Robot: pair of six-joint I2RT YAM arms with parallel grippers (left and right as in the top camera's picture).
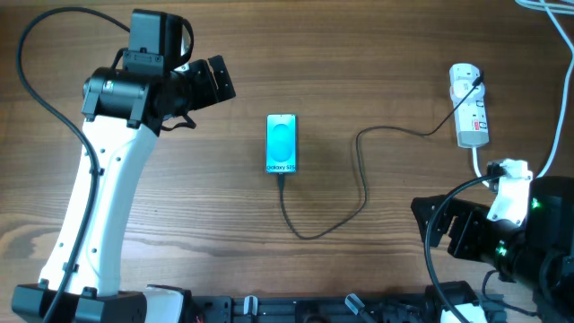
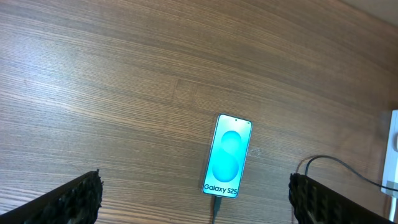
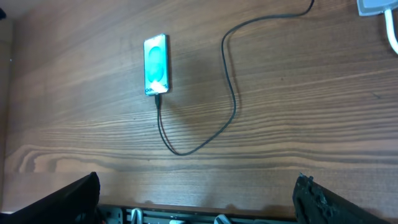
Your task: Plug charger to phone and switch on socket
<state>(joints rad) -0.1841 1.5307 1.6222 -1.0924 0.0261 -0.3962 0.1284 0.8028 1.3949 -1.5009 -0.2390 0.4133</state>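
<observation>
The phone (image 1: pixel 282 144) lies flat mid-table, its cyan screen lit, with a white band of text at its near end. The thin black charger cable (image 1: pixel 359 179) has its tip in the phone's near end, loops right and runs to a black plug in the white socket strip (image 1: pixel 470 106) at the far right. My left gripper (image 1: pixel 218 81) is open and empty, left of and beyond the phone. My right gripper (image 1: pixel 439 229) is open and empty at the near right. The phone (image 2: pixel 227 155) and cable tip show in the left wrist view, the phone (image 3: pixel 156 65) and cable (image 3: pixel 230 93) in the right wrist view.
A thick white lead (image 1: pixel 480 161) runs from the socket strip toward my right arm. Another white cable (image 1: pixel 560 36) crosses the far right corner. The table's front rail (image 3: pixel 205 214) lies below my right gripper.
</observation>
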